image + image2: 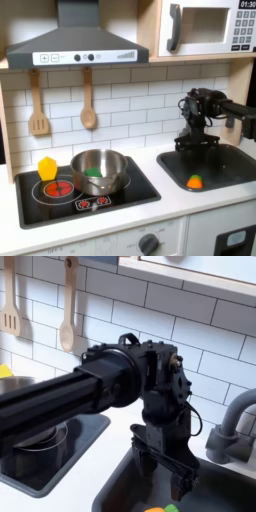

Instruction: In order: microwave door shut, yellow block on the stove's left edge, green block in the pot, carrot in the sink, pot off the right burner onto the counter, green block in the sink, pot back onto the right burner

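The microwave (205,28) sits at the top right with its door shut. A yellow block (47,167) stands on the stove's (135,190) left edge. On the right burner is the steel pot (98,172), and the green block (93,172) lies inside it. An orange carrot (195,181) with a green top lies in the sink (225,165); the carrot (160,509) also peeks in at the bottom of the second exterior view. My gripper (197,143) hangs just above the carrot, pointing down and open, holding nothing; the gripper (162,471) is over the sink basin.
A wooden spatula (38,105) and spoon (88,100) hang on the tiled wall beneath the range hood (75,40). In the second exterior view, a grey faucet (235,421) stands at the sink's far right, close to my arm. White counter runs between stove and sink.
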### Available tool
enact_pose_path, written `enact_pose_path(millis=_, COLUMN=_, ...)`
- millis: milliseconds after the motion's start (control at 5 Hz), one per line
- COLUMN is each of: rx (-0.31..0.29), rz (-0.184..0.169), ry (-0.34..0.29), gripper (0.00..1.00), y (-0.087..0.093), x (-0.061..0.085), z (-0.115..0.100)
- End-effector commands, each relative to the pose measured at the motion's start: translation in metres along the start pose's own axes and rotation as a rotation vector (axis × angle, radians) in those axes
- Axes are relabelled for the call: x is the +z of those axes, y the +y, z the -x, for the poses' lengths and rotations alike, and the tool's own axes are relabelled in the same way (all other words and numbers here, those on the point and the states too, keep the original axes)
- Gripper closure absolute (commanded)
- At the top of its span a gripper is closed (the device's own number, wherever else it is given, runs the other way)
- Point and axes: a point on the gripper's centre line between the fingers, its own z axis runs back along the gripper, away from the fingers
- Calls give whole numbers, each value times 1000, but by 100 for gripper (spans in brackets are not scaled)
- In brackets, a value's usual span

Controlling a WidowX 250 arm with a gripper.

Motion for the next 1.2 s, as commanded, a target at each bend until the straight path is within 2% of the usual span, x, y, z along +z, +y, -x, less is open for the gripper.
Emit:
enact_pose_path(millis=0, rx=17, rz=-40, ry=-12, gripper=0, y=10, x=18, z=3)
enact_pose_path(millis=400, rx=60, rz=-96, ry=-34, gripper=0, y=32, x=42, z=19)
enact_pose_path(millis=800, rx=81, rz=-162, ry=-93, gripper=0, y=45, x=71, z=33)
enact_pose_path(millis=1000, rx=115, rz=-197, ry=-105, gripper=0, y=52, x=84, z=45)
